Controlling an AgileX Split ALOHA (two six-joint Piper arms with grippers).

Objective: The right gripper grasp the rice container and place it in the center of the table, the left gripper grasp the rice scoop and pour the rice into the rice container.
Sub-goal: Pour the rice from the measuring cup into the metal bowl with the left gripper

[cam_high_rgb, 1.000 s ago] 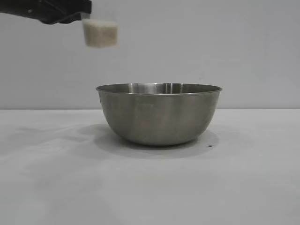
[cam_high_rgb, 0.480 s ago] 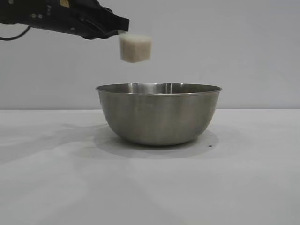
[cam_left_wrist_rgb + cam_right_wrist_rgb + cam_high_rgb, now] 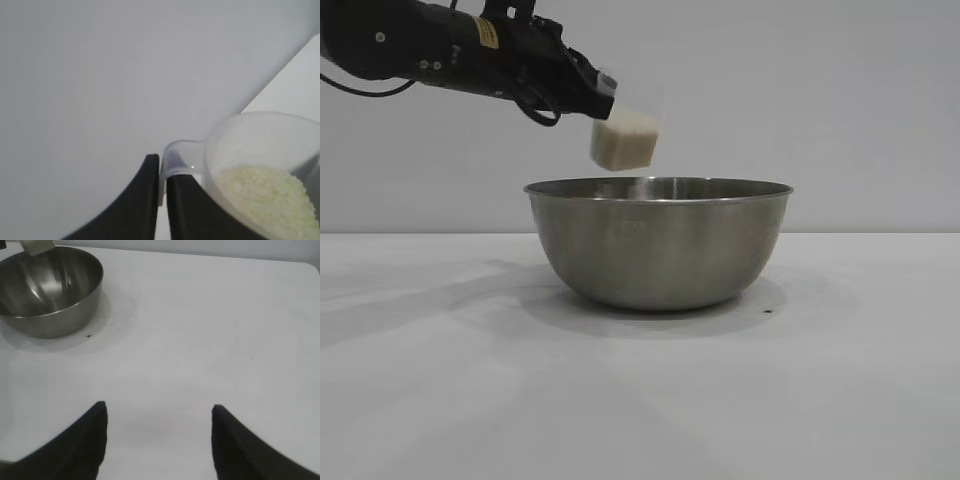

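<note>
I am holding the rice scoop (image 3: 624,139) by its side handle with my left pincer (image 3: 603,97), the two black fingers (image 3: 186,210) pressed together on the clear plastic. Compared with a second ago, I am bringing the scoop lower and further in over the rice container (image 3: 659,243): it was high and well to the left of the bowl, and now it is hanging just above the rim on the left part of the bowl's opening. It is also tilting now, with its far corner dipping toward the inside of the bowl, where before it was nearly upright. The rice (image 3: 267,197) is still lying inside the scoop, and I am not seeing any grains falling yet. I judge that the pouring step is just starting and that a further roll of the wrist is needed to empty it. The bowl is already standing about in the middle of the bench (image 3: 640,400), so the placing part looks done. My right pincer (image 3: 159,437) is waiting well apart from the bowl, low over the bare bench, with its fingers spread and nothing between them. The risk I am thinking of is grains spilling over the near rim, because the scoop is close to the bowl's edge.
</note>
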